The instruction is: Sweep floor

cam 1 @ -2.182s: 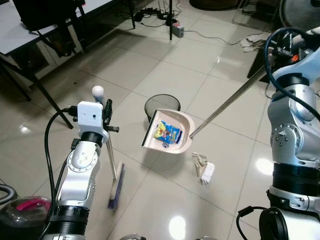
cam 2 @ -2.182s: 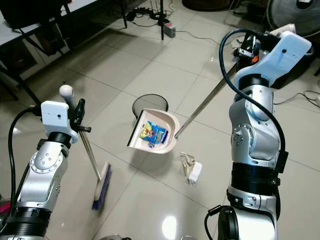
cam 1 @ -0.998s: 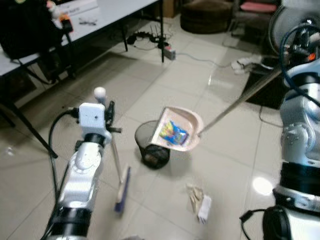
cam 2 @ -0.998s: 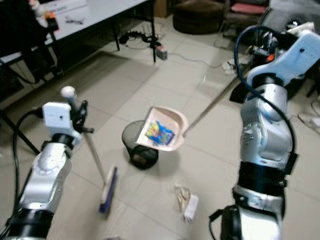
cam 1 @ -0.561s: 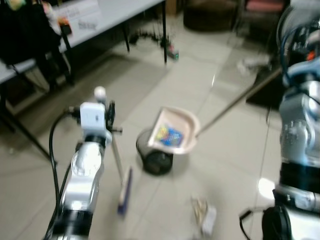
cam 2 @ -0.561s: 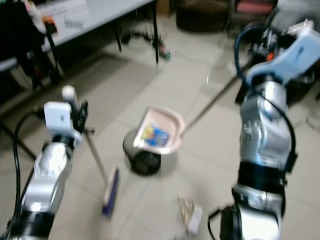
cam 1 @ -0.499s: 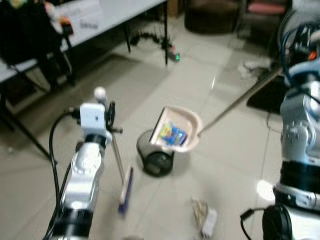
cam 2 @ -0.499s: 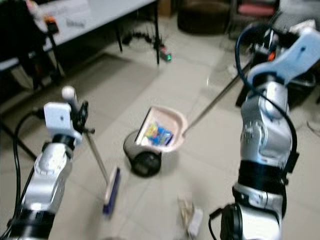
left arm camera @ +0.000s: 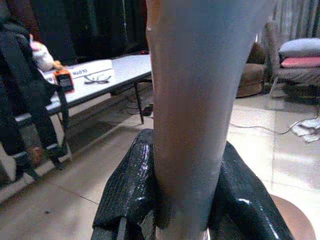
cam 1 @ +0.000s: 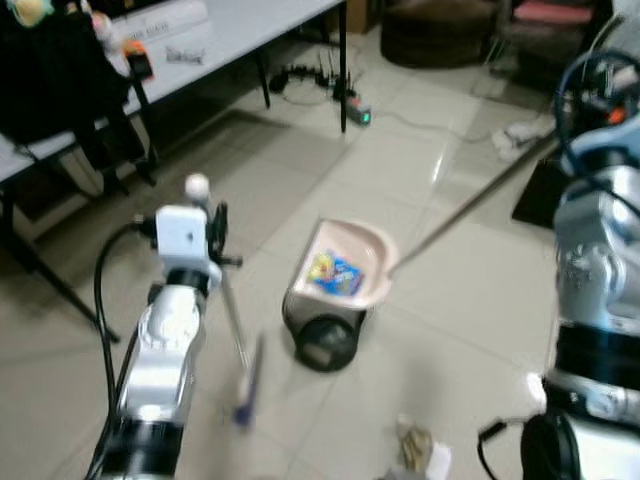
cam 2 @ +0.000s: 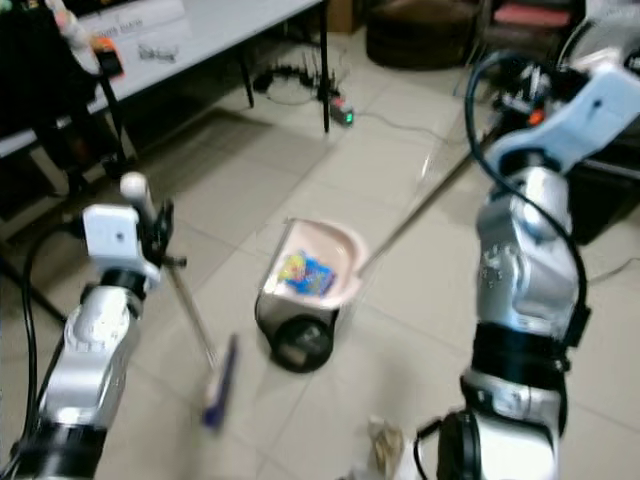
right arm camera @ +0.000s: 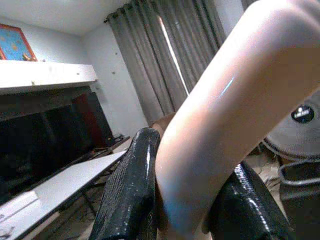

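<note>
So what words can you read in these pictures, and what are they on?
Only "CLOTH" can be read for sure.
White box on the table: dark print, "CLOTH".
Wrapper in the dustpan: colourful print, too blurred.

Since the earliest pictures our head camera has tipped up and moved, so more of the room and the white tabletop (cam 1: 230, 30) now shows. The pink dustpan (cam 1: 345, 265) we carry has travelled from beside the black wire bin (cam 1: 325, 335) to directly over it, and its open mouth still faces up. The blue and yellow wrapper (cam 1: 336, 273) has slid lower in the pan. The crumpled paper scraps (cam 1: 420, 450) now lie near the bottom edge of our view.
</note>
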Motion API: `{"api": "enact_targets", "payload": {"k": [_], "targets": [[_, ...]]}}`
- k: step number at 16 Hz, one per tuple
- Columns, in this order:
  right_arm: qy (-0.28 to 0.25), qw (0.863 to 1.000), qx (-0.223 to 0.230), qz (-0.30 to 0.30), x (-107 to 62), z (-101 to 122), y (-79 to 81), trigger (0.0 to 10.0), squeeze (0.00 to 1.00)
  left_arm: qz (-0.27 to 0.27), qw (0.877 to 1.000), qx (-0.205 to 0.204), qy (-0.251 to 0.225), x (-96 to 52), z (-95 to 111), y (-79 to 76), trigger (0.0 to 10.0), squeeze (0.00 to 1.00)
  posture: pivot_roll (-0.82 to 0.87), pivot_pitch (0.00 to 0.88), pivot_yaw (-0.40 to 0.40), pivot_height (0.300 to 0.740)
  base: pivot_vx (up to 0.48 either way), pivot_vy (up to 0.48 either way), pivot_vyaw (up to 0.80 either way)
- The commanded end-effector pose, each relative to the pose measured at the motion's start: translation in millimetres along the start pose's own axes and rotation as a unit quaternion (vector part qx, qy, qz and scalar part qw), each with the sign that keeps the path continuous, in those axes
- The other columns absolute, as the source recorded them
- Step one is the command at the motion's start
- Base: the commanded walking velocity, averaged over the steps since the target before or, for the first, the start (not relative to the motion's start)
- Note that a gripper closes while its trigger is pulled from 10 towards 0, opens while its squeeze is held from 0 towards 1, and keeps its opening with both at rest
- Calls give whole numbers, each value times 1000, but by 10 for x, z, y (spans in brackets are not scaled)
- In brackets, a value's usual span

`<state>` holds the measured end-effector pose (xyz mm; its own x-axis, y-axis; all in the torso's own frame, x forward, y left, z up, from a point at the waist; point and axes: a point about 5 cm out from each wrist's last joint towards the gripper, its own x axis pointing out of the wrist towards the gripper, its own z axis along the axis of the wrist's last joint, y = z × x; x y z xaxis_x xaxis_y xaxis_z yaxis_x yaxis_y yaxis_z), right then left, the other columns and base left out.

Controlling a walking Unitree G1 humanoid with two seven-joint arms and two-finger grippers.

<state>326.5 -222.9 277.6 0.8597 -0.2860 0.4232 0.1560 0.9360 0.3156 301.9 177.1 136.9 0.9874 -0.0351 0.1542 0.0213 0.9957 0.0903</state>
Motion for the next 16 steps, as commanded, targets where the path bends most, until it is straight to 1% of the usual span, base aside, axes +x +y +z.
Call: {"api": "enact_targets", "payload": {"k": [1,4,7,9,11,13,14,16], "targets": [[-22,999,20,16,-4,82,103,10000,0,8,1000,16,-7,0,52,76,10000,0,-112,39,50,740,0,0,0],[-20,1000,11,17,-20,65,92,10000,0,4,1000,15,-4,-5,45,68,10000,0,-112,36,53,740,0,0,0],[-23,999,-15,24,-33,40,91,10000,0,-2,1000,14,-2,-9,41,50,10000,0,-109,34,55,740,0,0,0],[-33,998,-35,39,-39,29,121,10000,0,-4,1000,14,-1,-9,40,47,10000,0,-109,34,55,740,0,0,0],[-47,996,-41,64,-59,22,185,10000,0,-6,1000,14,0,-14,38,45,10000,0,-107,32,57,740,0,0,0],[-58,990,-56,112,-89,-6,295,10000,0,-9,1000,14,1,-14,38,36,10000,0,-104,33,58,740,0,0,0],[-61,984,-73,150,-119,-43,384,10000,0,-11,1000,14,2,-15,37,33,10000,0,-103,32,57,740,0,0,0],[-60,973,-103,200,-170,-108,500,10000,0,-12,1000,15,3,-16,37,35,10000,0,-101,37,56,740,0,0,0]]}}
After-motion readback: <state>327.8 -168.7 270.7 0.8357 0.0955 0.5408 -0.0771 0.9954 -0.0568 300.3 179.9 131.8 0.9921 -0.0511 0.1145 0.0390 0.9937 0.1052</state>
